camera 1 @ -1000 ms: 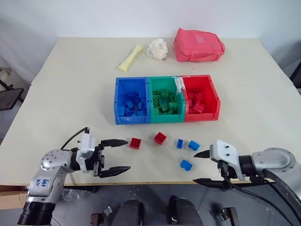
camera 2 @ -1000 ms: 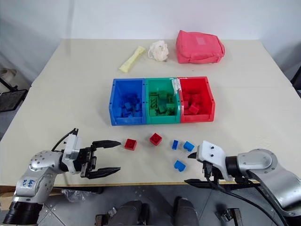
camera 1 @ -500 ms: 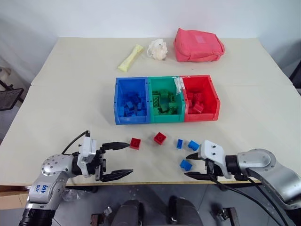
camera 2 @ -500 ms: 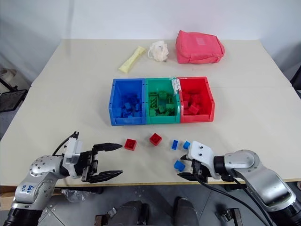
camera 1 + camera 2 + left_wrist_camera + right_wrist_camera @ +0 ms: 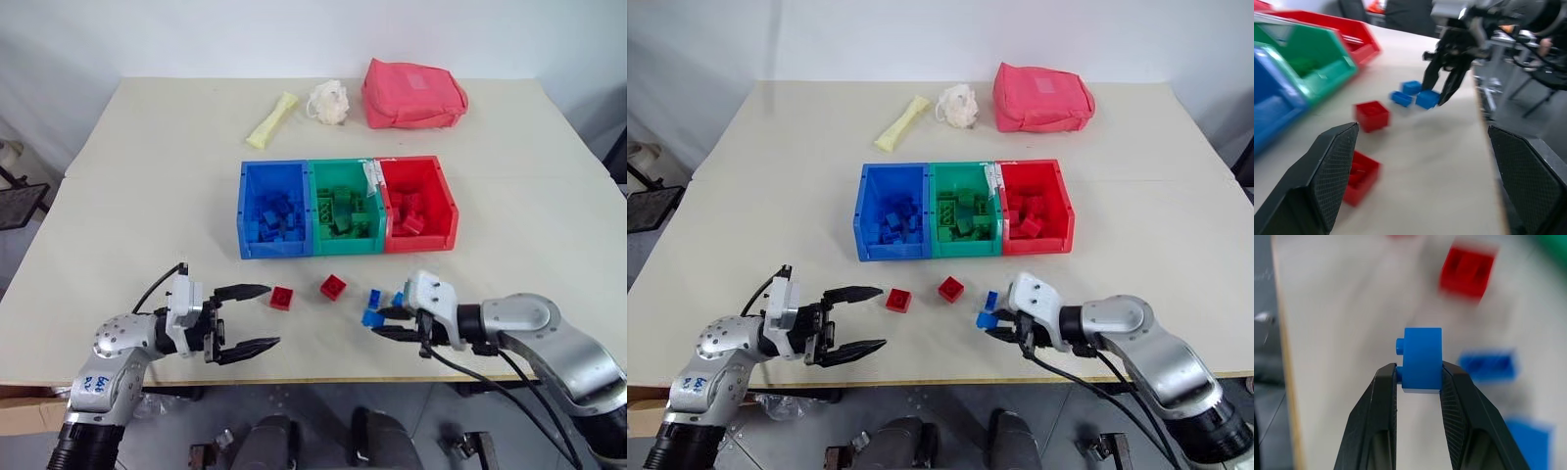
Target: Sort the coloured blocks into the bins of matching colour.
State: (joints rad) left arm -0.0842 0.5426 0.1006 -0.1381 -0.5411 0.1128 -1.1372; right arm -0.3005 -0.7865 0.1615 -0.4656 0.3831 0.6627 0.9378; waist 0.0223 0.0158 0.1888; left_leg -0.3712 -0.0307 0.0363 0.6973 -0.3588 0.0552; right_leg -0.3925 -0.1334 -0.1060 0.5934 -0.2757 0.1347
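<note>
Three joined bins (image 5: 348, 208), blue, green and red, are sitting mid-surface (image 5: 147, 196), each holding bricks. Right gripper (image 5: 373, 324) is pinching a blue block (image 5: 371, 317) in its fingers. Left gripper (image 5: 263, 315) is hovering wide beside a red block (image 5: 282, 298).

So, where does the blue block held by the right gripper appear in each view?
Left eye view: the blue block sits at the right gripper's tips, just right of the red block.
Right eye view: the block is again just right of that red block.
Left wrist view: it is between the far gripper's fingers.
Right wrist view: it is clamped between the two black fingers.
Shared landmark: the same red block.
</note>
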